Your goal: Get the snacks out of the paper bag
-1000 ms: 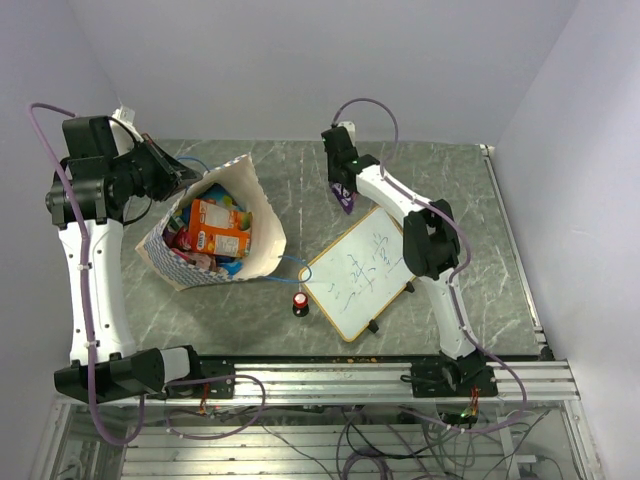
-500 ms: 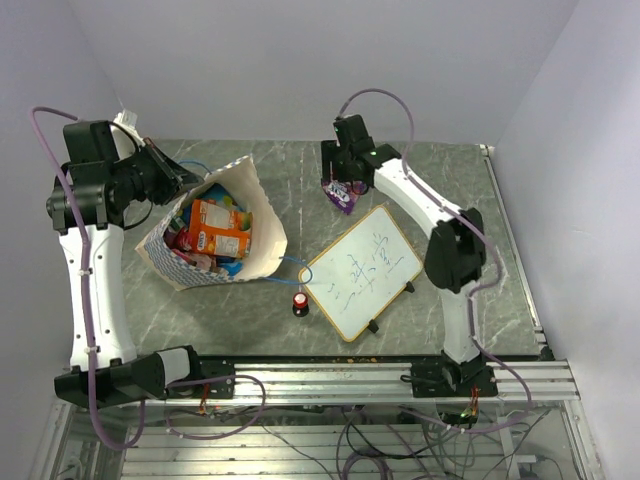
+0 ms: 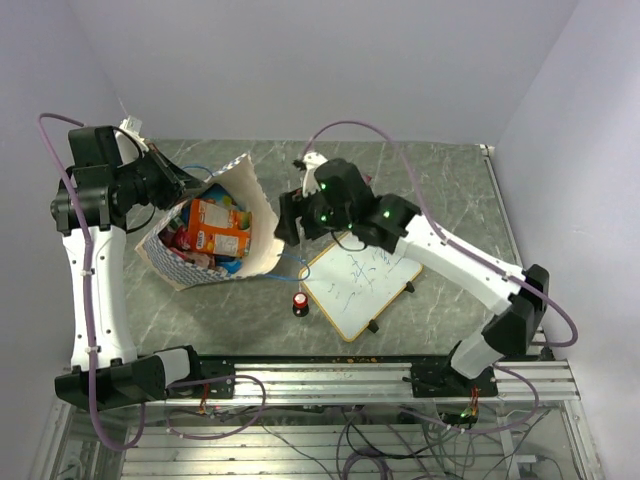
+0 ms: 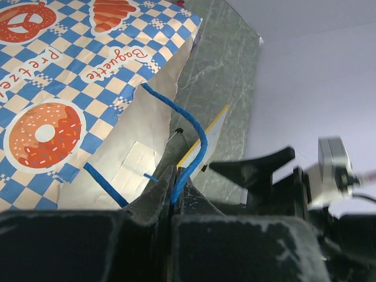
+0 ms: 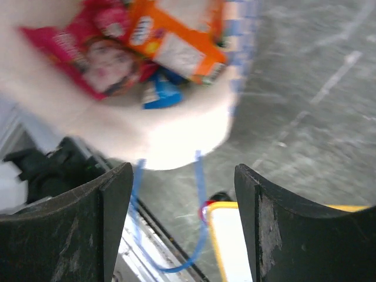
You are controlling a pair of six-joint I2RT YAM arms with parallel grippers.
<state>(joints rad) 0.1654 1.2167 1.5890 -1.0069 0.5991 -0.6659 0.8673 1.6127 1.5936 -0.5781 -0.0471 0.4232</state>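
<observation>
Cream paper bag (image 3: 256, 212), glossy rectangular snacks (image 3: 216, 229)

Right jaws, newly apart, beside paper bag (image 3: 258, 245)

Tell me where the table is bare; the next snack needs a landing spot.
Bare table at the far right corner, beyond the whiteboard, and the near strip between paper bag and rail. Crowded between bag and whiteboard: red knob, right tool.

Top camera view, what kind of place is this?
Probably a robotics lab test cell: two white robot arms bolted to a silver metal rail, plain white walls boxing in a grey marble-patterned tabletop, and loose cables below the rail.
</observation>
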